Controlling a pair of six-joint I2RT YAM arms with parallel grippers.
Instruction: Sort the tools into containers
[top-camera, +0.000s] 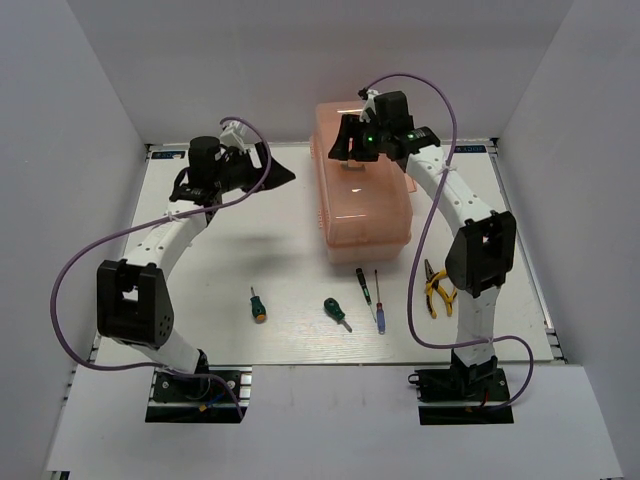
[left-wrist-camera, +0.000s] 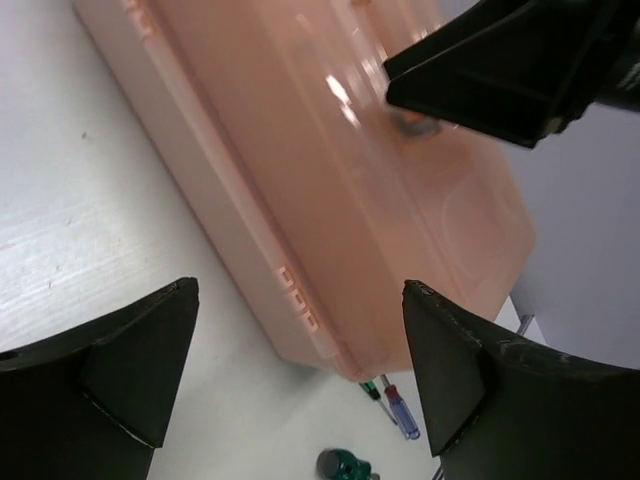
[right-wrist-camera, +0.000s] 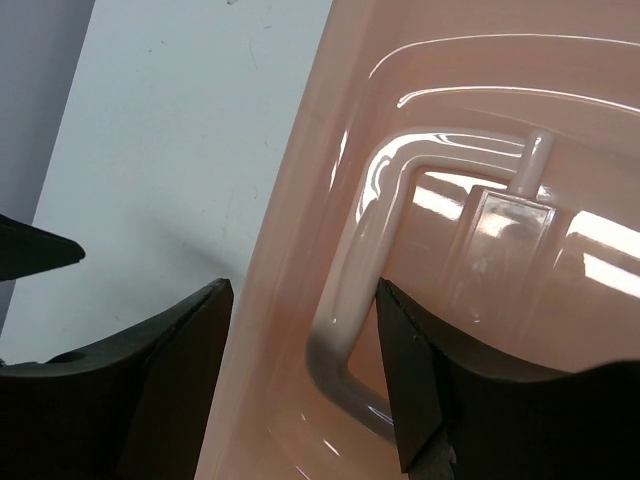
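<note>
Overhead, the white table (top-camera: 230, 260) carried the closed salmon-pink translucent plastic toolbox (top-camera: 365, 205) at its far middle. The right gripper (right-wrist-camera: 300, 350) hung spread wide over the lid, straddling the pale looped handle (right-wrist-camera: 345, 290), seemingly without touching it. The left gripper (left-wrist-camera: 300, 330) gaped wide just left of the box. In front lay the yellow-handled pliers (top-camera: 437, 290), the blue-handled thin screwdriver (top-camera: 379, 312), the dark-green thin screwdriver (top-camera: 364, 285), the stubby green-handled screwdriver (top-camera: 336, 312) and the orange-tipped stubby screwdriver (top-camera: 258, 305). The blue lettering (top-camera: 470, 148) on the far rail was too small to read.
</note>
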